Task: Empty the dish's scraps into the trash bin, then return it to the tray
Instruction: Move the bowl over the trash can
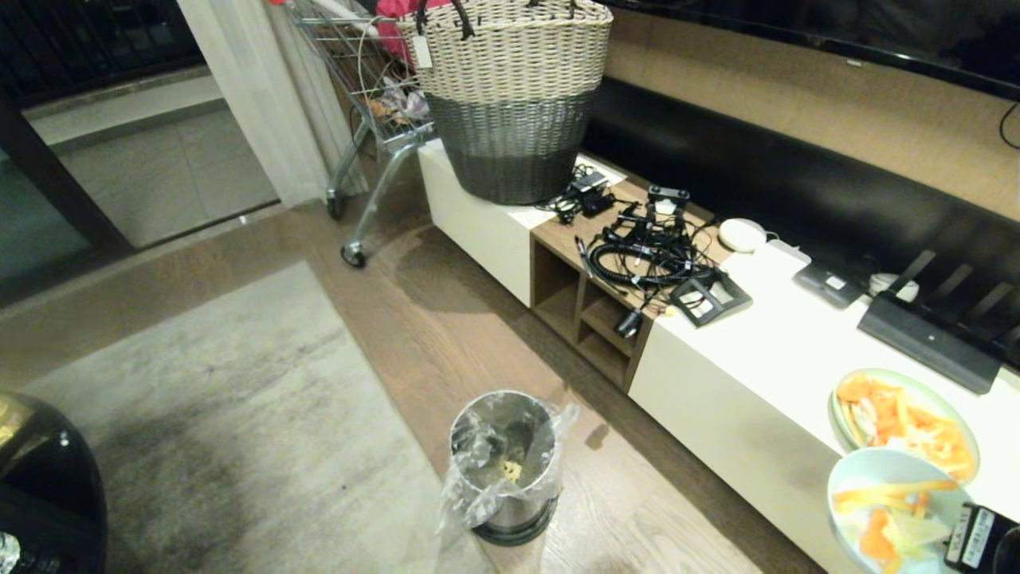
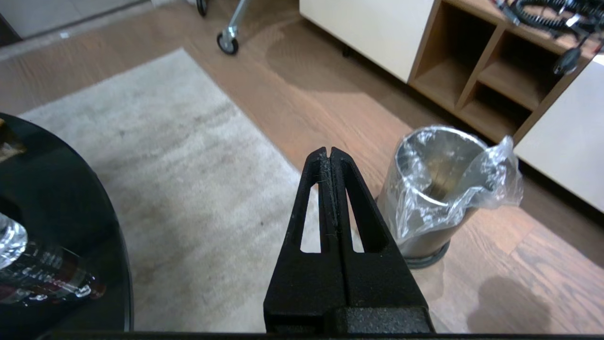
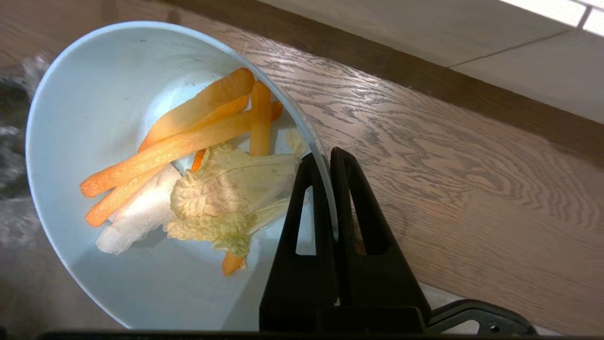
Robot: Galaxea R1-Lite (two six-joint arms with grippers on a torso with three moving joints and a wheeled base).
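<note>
At the far left a round glossy black tabletop (image 1: 48, 478) edges into the room beside a pale grey rug (image 1: 223, 414). The left claw (image 2: 329, 153) hangs idle over that rug, its two black fingers pressed flat together with nothing between them.

In the middle of the wooden floor (image 1: 637, 518) stands the small cylindrical shiny steel trash bin (image 1: 504, 462), its clear crinkled plastic liner (image 2: 490, 174) flaring loosely over the rim and sagging to one side; a little yellow debris lies at the bottom. Behind it, on the low white cabinet (image 1: 757, 359), sit a large woven cream-and-grey basket (image 1: 510, 96) and a tangle of black cables (image 1: 645, 255).

At the right, a wide shallow pale-green plate (image 1: 948, 414) heaped with orange slices rests on the cabinet. Just in front of it the right claw (image 3: 327, 158) is clamped tight on the rim of the small deep pale bluish-white bowl (image 3: 94, 141), one finger inside and one outside. The bowl is held off the cabinet edge, well apart from the bin, with its orange peel strips and pale yellow-green leaf pieces (image 3: 198, 174) all inside. The tray is not in sight.

The risks, as I judge them: the glossy rim is pinched at one spot only, so the bowl could swivel or slip as it tilts. Tipped too soon, scraps would land on the floor. The slumped liner might deflect them or snag the bowl.
</note>
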